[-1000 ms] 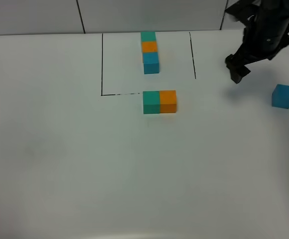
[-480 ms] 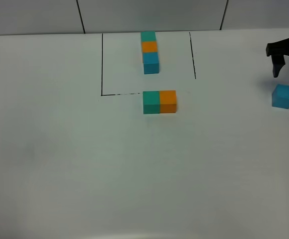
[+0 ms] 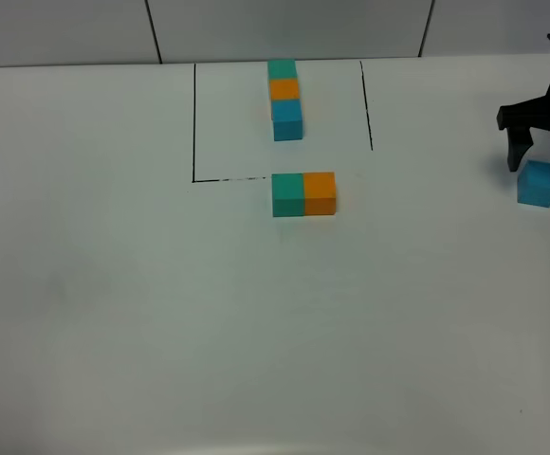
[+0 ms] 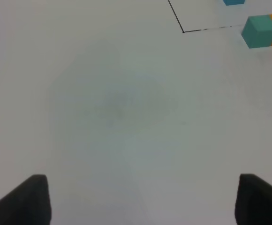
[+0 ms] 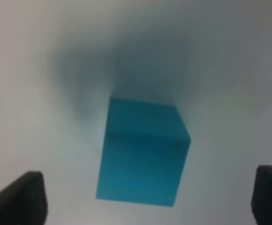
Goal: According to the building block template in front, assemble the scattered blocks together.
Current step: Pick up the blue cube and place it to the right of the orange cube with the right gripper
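Right gripper (image 5: 143,200) poised over the loose blue cube (image 5: 143,151), fingers spread wide and holding nothing. The cube rests on the table (image 3: 114,313) between the two fingers, apart from both and sitting slightly askew to the line between them. The left gripper (image 4: 140,199) is likewise spread wide and empty, with the joined teal cube (image 3: 287,194) and orange cube (image 3: 320,193) well ahead of its fingers. The building block template (image 3: 284,99) lies beyond that pair, inside the black-lined frame.

Likely hazards:
- The skewed cube may let the fingers meet its edges rather than its flat faces, so that it twists or squirts out as they close.
- A descent slightly off centre would land a fingertip on the cube's top and shove it aside.
- At placement, pressing the blue cube too hard against the orange one could push the joined pair out of line.
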Available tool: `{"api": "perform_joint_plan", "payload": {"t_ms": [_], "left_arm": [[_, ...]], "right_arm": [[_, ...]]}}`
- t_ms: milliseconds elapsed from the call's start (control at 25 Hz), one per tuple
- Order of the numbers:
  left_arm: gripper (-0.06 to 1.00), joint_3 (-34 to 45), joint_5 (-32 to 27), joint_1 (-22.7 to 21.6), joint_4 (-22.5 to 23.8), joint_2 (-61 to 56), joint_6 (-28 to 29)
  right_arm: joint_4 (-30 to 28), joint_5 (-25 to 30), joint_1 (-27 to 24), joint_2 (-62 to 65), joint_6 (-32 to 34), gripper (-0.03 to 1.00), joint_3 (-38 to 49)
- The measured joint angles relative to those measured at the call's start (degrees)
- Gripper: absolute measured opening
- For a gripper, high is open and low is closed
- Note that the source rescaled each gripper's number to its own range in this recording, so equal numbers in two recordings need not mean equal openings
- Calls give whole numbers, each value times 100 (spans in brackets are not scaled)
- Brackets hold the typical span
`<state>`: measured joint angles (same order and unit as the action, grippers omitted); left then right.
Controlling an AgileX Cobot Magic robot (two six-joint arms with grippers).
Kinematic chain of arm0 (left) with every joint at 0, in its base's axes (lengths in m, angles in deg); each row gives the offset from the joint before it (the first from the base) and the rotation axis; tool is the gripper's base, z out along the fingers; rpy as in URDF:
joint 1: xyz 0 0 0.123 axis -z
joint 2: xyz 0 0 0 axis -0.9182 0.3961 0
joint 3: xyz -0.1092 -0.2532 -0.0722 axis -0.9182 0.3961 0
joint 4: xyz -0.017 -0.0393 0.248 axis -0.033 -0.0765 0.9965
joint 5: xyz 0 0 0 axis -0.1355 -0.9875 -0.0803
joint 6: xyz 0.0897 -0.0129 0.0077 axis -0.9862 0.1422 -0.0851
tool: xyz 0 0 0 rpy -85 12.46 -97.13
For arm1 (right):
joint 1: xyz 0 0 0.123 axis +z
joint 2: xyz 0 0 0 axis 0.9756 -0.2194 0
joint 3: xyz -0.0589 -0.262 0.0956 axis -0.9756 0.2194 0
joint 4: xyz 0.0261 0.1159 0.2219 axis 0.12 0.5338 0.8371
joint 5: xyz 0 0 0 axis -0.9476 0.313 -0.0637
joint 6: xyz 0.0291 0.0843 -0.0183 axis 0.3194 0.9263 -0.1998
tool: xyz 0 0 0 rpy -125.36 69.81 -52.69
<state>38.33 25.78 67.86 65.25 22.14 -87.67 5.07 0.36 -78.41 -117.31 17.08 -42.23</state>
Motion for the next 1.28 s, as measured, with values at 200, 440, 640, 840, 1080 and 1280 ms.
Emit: {"api": "perform_joint_plan", "payload": {"t_ms": [200,440,640,840,1080,1280], "left_arm": [[79,0,0,0,0,0,0],[79,0,0,0,0,0,5],[79,0,0,0,0,0,5],[79,0,0,0,0,0,5],[79,0,0,0,0,0,5],[79,0,0,0,0,0,5]], "right_arm": [[37,-41,-17,-170,-5,75,8],[54,-46,-16,-379,-21,73,19],[54,-33,-24,-387,-66,60,19],[61,45,-24,-387,-87,15,19],[59,62,4,-387,-448,1,19],[59,62,241,-70,-1485,1,19]]}}
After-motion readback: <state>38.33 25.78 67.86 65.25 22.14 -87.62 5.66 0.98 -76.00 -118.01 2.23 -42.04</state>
